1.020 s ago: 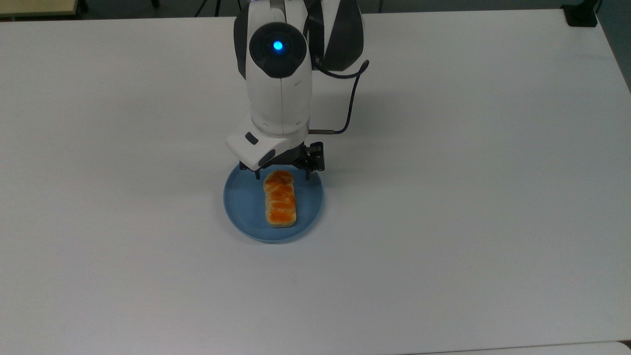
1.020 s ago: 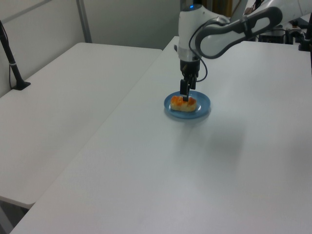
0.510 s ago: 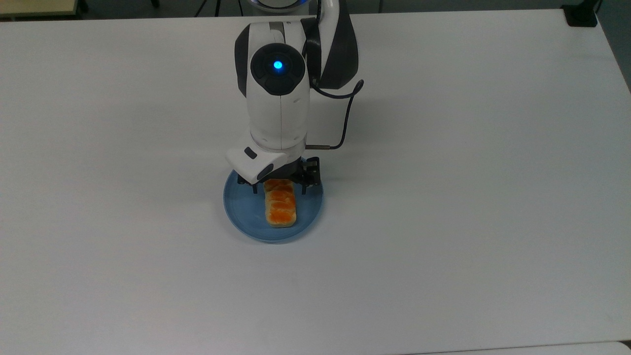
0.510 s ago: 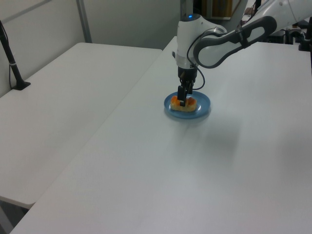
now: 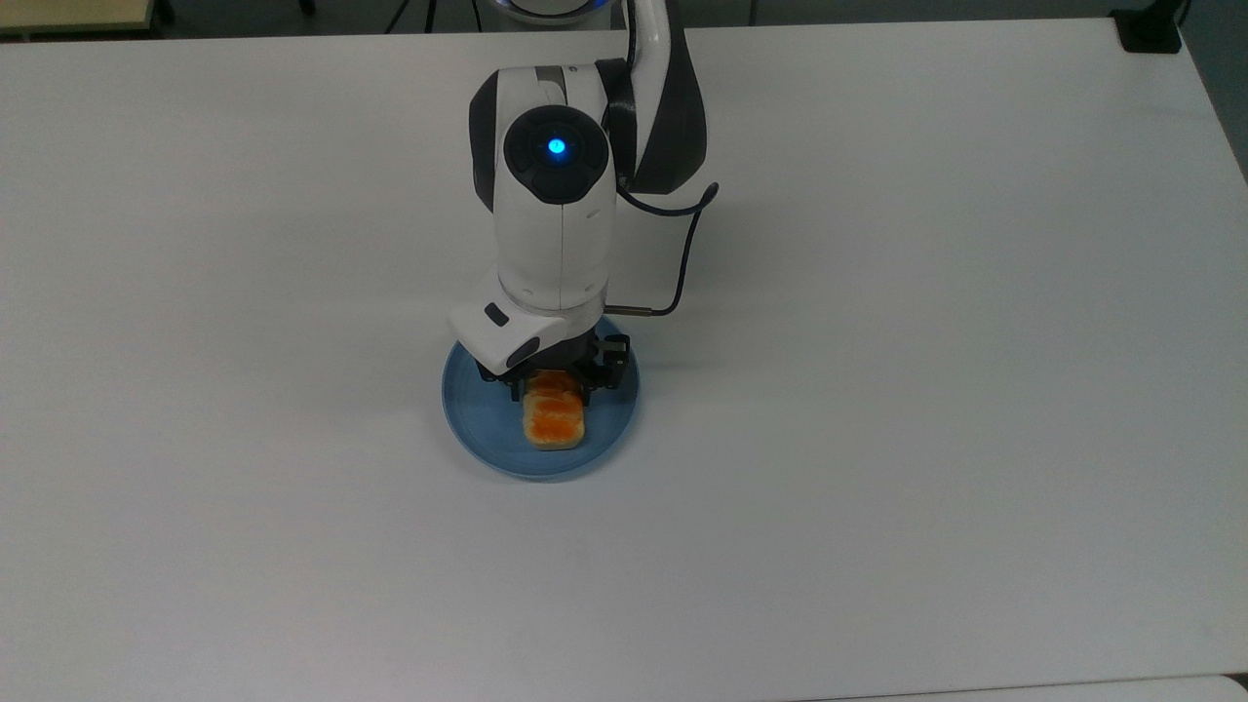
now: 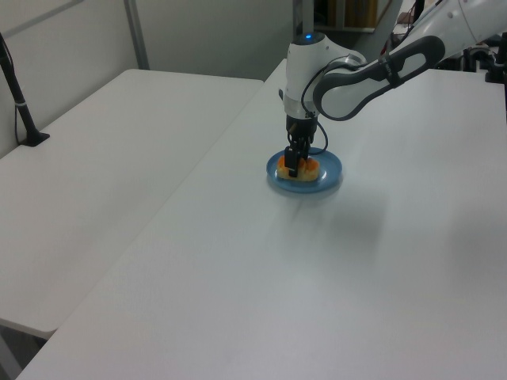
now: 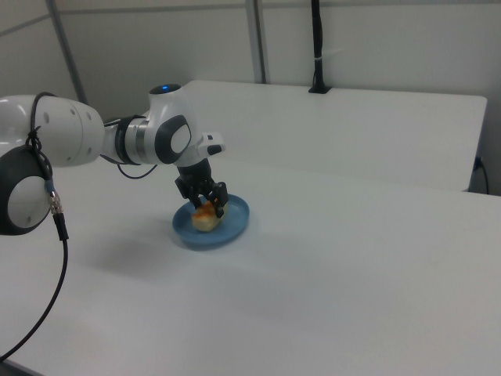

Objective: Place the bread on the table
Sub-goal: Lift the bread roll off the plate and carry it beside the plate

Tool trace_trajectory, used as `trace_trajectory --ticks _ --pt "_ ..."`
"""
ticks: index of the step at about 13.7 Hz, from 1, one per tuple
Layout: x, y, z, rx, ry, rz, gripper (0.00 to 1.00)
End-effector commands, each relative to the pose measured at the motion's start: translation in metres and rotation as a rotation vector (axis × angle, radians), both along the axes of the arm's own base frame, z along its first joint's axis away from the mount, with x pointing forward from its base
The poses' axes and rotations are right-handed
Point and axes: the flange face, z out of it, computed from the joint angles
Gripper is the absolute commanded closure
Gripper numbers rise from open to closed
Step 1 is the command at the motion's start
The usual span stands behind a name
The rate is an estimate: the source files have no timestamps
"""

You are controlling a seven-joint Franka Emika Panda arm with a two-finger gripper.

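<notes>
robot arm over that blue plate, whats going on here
A robot arm has its gripper down over the bread, which lies on a blue plate near the middle of the white table. The fingers straddle the roll's middle in the top view, one on each side. The bread is not yet lifted or set on the table.

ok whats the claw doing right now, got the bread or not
Claw: open, fingers straddling the middle of the bread, which lies on the blue plate. Not yet closed on it.
</notes>
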Motion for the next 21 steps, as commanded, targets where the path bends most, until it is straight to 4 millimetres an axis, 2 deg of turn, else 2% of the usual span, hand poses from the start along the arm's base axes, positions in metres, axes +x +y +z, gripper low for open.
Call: trace_trajectory --ticks 1,3,4,6,9,10,14,16,19,21 --pt "0.0 0.001 0.003 -0.017 -0.016 -0.006 0.64" --pt "0.0 -0.003 0.008 -0.02 -0.015 0.001 0.78" --pt "0.0 -0.004 0.011 -0.022 -0.015 0.002 0.78" --pt "-0.002 -0.007 0.028 -0.024 -0.023 -0.003 0.78" --pt "-0.002 -0.036 0.046 -0.038 -0.021 -0.003 0.77" --pt "-0.003 -0.048 0.054 -0.043 -0.026 0.012 0.77" --pt "-0.006 -0.119 0.057 -0.082 -0.004 0.059 0.75" --pt "-0.009 -0.155 0.054 -0.093 0.003 0.076 0.75" --pt "-0.014 -0.204 0.04 -0.106 0.009 0.073 0.68" --pt "-0.013 -0.218 0.036 -0.118 -0.028 0.076 0.63"
